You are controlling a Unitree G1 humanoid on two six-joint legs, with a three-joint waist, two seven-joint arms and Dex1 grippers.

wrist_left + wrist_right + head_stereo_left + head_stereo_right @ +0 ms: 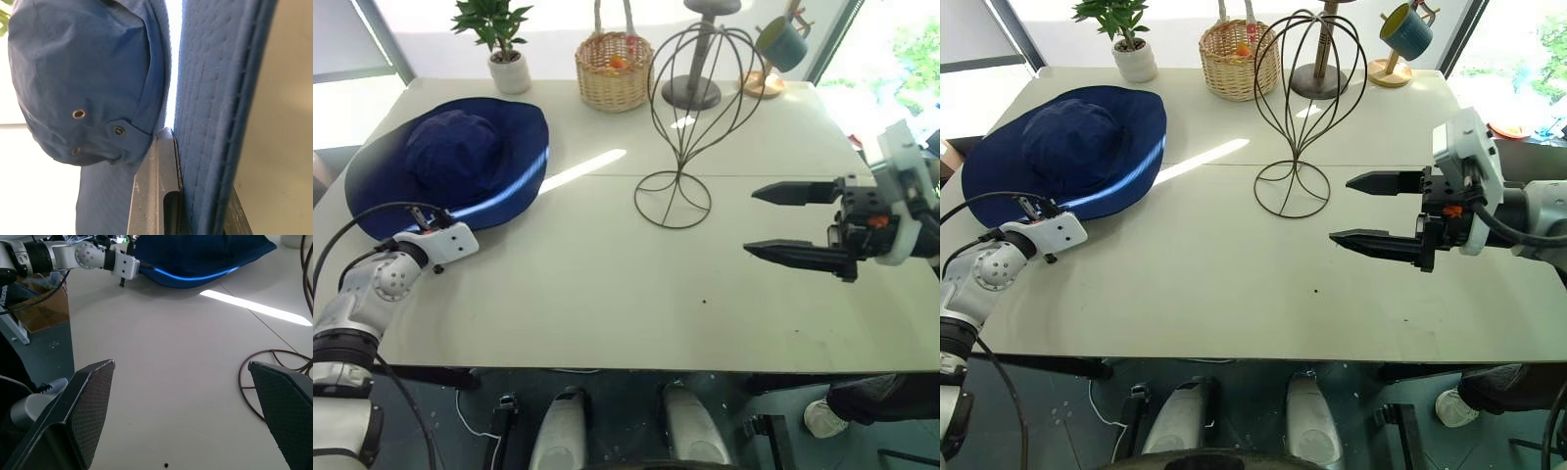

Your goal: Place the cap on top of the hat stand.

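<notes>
The navy-blue cap (450,162) lies crown up at the table's far left, its wide brim spread flat. My left gripper (195,171) is at the brim's near edge, shut on it; in the left wrist view the stitched brim (215,98) runs between the fingers (154,186) and the crown (73,73) lies beyond. The wire hat stand (682,162) stands upright mid-table, its cage head bare. To its right, my right gripper (751,222) hovers open above the table, holding nothing and pointing left toward the stand's base (254,377).
Along the table's far edge stand a potted plant (507,54), a wicker basket (614,70), a dark post on a disc base (691,90) and a wooden holder with a teal mug (781,44). Bare tabletop (587,284) lies between the arms. A person's shoe (822,416) is below right.
</notes>
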